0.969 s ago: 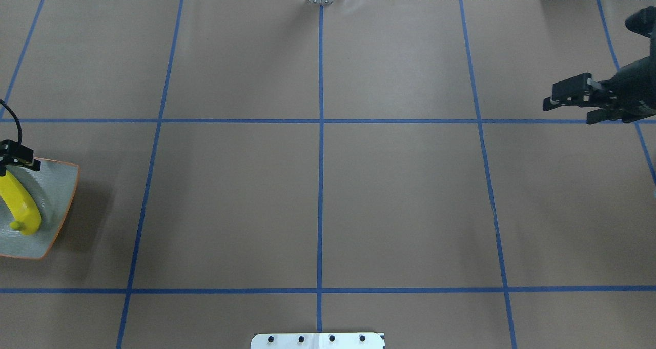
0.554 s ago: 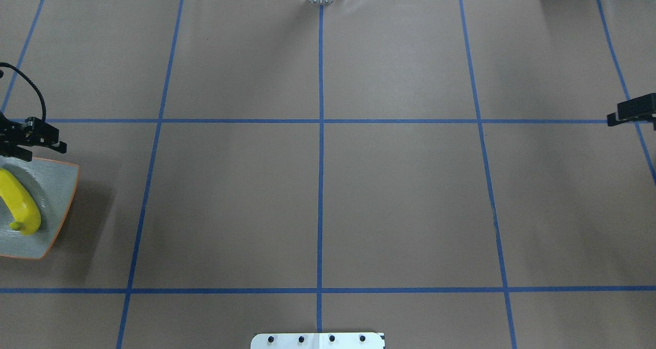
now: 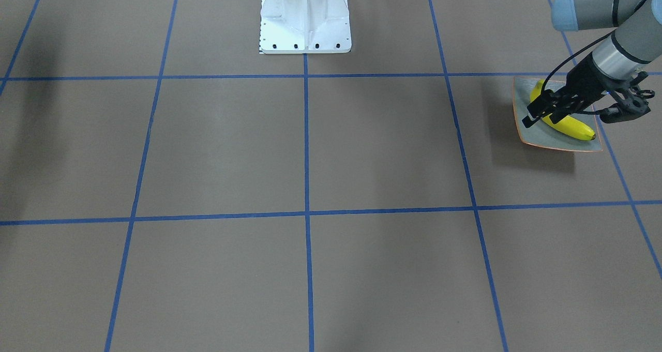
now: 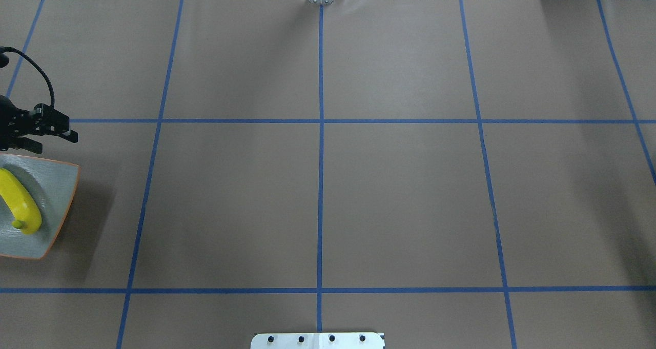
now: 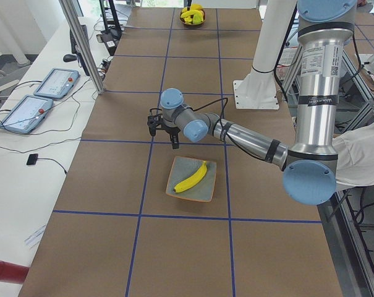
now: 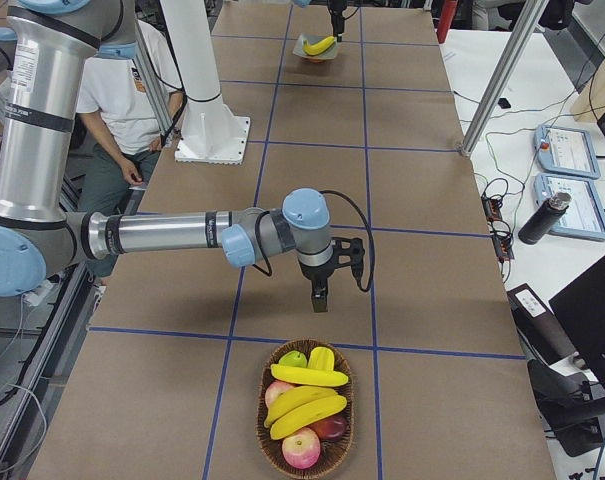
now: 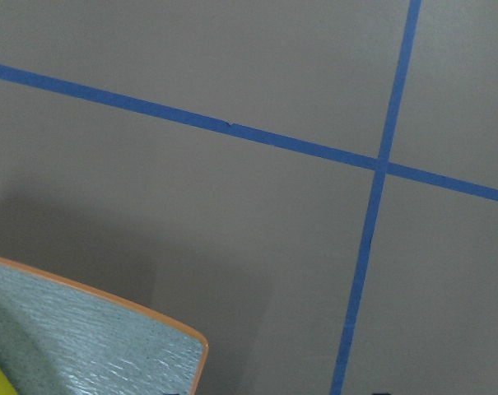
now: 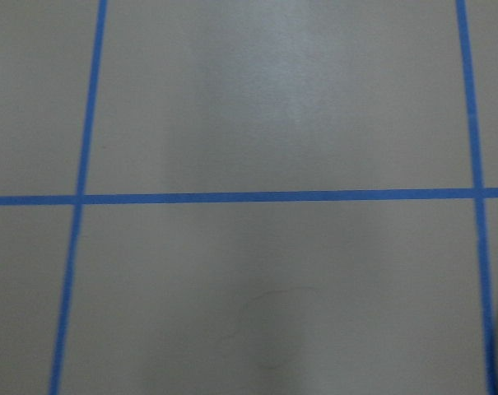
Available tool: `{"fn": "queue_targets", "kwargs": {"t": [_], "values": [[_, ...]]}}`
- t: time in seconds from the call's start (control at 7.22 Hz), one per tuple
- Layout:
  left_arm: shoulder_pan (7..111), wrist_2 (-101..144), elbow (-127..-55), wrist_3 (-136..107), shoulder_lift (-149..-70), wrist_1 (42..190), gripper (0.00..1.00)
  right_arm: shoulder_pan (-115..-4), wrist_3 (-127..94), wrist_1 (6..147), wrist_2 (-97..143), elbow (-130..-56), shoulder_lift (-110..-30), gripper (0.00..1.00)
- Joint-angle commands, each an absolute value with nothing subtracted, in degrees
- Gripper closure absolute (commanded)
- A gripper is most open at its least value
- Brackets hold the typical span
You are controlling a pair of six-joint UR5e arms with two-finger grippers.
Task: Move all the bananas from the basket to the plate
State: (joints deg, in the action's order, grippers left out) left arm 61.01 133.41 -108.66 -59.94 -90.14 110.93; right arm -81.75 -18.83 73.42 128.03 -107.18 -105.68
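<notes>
One yellow banana [image 4: 20, 205] lies on the square grey-green plate [image 4: 57, 182] at the table's left end. My left gripper [image 4: 55, 140] hovers just past the plate's far edge, open, with nothing between its fingers. The left wrist view catches only the plate's corner [image 7: 100, 346] and a bit of the banana. At the other end of the table the wicker basket [image 6: 265, 438] holds more bananas [image 6: 307, 377]. The right gripper [image 6: 319, 292] hangs pointing down over the table just beyond the basket. It shows clearly only in the exterior right view, and it is open.
Red and green apples [image 6: 302, 447] share the basket. The white robot base [image 3: 305, 18] stands at the table's near edge. A person [image 6: 132, 100] sits beside it. Tablets [image 5: 26, 111] and upright metal posts [image 5: 81, 46] line the side bench.
The left gripper has drawn back from over the banana to beyond the plate's far edge. The right gripper has moved right, out of the overhead view. The banana stays on the plate.
</notes>
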Motion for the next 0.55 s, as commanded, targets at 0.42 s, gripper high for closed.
{"fn": "queue_targets", "kwargs": {"t": [0.42], "values": [[61.1, 133.4, -109.7, -60.6, -90.1, 110.3, 0.16, -84.0, -14.6, 47.2, 125.5, -89.1, -114.3, 0.01]]}}
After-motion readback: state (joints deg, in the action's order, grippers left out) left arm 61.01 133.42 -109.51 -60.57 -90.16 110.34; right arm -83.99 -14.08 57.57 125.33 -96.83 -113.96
